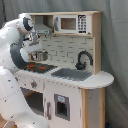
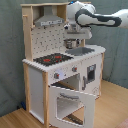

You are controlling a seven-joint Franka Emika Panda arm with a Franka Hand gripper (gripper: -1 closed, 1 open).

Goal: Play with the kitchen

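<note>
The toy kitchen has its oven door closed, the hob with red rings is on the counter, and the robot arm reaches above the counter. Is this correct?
Not quite: the oven door is open, swung out sideways, as the second exterior view shows. The rest holds: the hob with red rings sits on the counter of the kitchen, and the robot arm reaches above the counter.
</note>
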